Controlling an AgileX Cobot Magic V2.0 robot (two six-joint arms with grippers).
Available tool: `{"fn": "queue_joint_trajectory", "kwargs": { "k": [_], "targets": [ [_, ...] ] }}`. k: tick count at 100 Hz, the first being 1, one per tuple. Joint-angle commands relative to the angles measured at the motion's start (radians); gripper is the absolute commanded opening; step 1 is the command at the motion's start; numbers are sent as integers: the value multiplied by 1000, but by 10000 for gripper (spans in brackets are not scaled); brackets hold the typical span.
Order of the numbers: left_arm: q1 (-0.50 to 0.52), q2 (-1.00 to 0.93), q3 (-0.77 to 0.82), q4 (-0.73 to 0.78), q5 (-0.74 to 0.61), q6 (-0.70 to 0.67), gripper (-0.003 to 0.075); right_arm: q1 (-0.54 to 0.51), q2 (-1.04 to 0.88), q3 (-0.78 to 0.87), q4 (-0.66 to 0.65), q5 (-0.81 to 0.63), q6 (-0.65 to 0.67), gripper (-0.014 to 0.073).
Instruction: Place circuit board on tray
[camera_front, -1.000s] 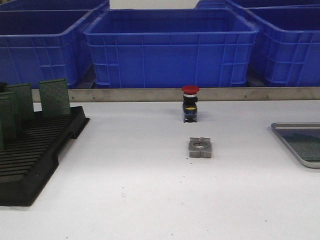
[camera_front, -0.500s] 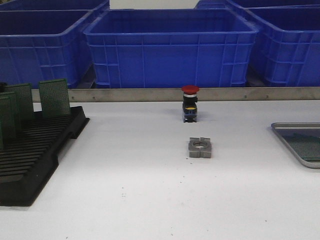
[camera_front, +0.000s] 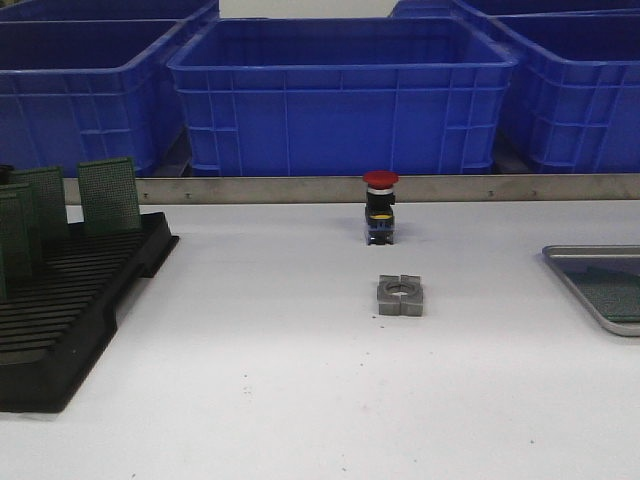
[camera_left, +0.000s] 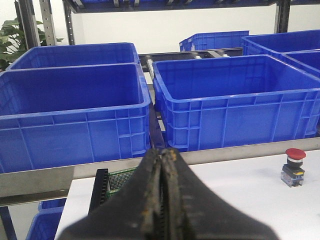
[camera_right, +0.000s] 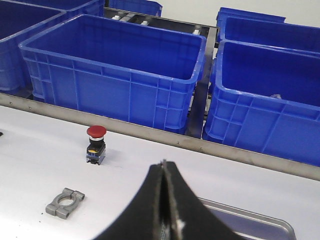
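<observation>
At three o'clock on the white surface (camera_front: 300, 400) lies the tray (camera_front: 590, 300), a green circuit board (camera_front: 612, 293) flat inside. At nine o'clock a black rack (camera_front: 70, 300) holds more boards (camera_front: 108, 195) upright. Blue bins (camera_front: 340, 95) line twelve o'clock. Left end effector (camera_left: 162, 165) and right end effector (camera_right: 163, 175) are both clenched, grasping nothing.

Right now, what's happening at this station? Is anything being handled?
Nothing is held. The left gripper and right gripper are both shut and empty. Green circuit boards stand in the black rack on the left. The tray sits at the right edge, something green meshed already in it. A red button and grey clamp sit mid-table.
</observation>
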Motion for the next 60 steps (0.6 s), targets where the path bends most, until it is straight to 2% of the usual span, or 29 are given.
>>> {"fn": "queue_joint_trajectory", "kwargs": {
  "k": [1,44,60],
  "targets": [
    [2,7,-27,-15,-58,-9,-19,1,6,-26,20,-67,4,-68],
    [2,7,-27,-9,-60,-9,-19,1,6,-26,20,-67,4,-68],
    [2,-2,-27,138,-37,-33,-18,1,6,-26,20,-67,4,-68]
  ]
}}
